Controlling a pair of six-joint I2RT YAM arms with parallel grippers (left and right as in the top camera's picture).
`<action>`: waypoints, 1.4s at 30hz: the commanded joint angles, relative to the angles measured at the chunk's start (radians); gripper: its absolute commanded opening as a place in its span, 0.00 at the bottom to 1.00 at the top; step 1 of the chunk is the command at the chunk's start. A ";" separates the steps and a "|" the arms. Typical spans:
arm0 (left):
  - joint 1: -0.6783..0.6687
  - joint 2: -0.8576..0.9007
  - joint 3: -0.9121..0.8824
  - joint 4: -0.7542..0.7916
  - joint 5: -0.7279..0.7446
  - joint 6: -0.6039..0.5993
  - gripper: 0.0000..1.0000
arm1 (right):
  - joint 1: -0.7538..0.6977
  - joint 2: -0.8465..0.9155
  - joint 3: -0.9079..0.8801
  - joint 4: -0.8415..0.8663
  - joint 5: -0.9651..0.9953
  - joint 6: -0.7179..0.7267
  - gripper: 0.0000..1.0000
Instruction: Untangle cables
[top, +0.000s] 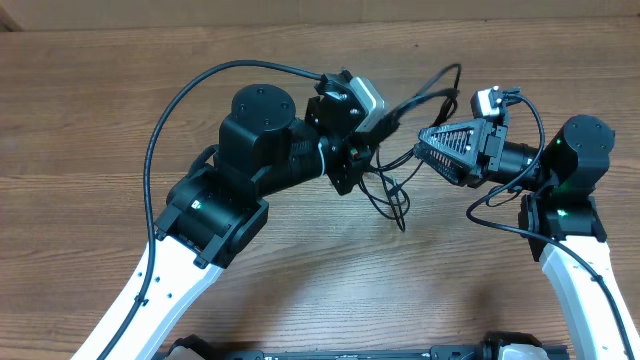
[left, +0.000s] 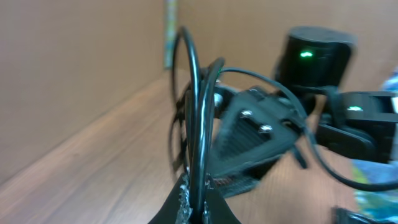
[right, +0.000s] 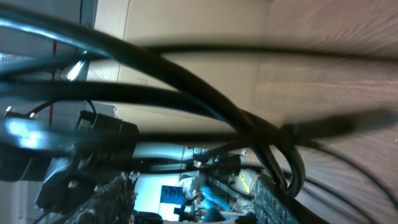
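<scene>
The cables (top: 392, 205) are thin black strands hanging in loose loops between the two grippers, above the table's middle. One strand rises toward the back (top: 448, 72). My left gripper (top: 372, 152) is shut on a cable; in the left wrist view the black strand (left: 200, 112) runs up out of the pinched fingertips of that gripper (left: 199, 190). My right gripper (top: 420, 152) points left, close to the left one. In the right wrist view it (right: 193, 186) stands open, with cables (right: 186, 87) crossing above it and a loop beside one finger (right: 272, 200).
The wooden table (top: 300, 280) spreads around both arms. A cardboard wall (top: 300, 10) runs along the back. A thicker black arm cable (top: 170, 110) arcs over the left arm; another (top: 490, 215) curls by the right arm's base.
</scene>
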 joint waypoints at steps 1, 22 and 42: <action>-0.007 -0.017 0.024 0.019 0.161 -0.028 0.04 | -0.006 0.005 0.003 -0.024 0.047 -0.069 0.60; 0.011 -0.033 0.024 0.153 0.327 -0.028 0.16 | -0.006 0.006 0.003 -0.789 0.619 -0.513 0.64; 0.022 0.018 0.023 -0.383 -0.389 -0.017 0.72 | -0.006 0.006 0.003 -0.790 0.611 -0.513 0.80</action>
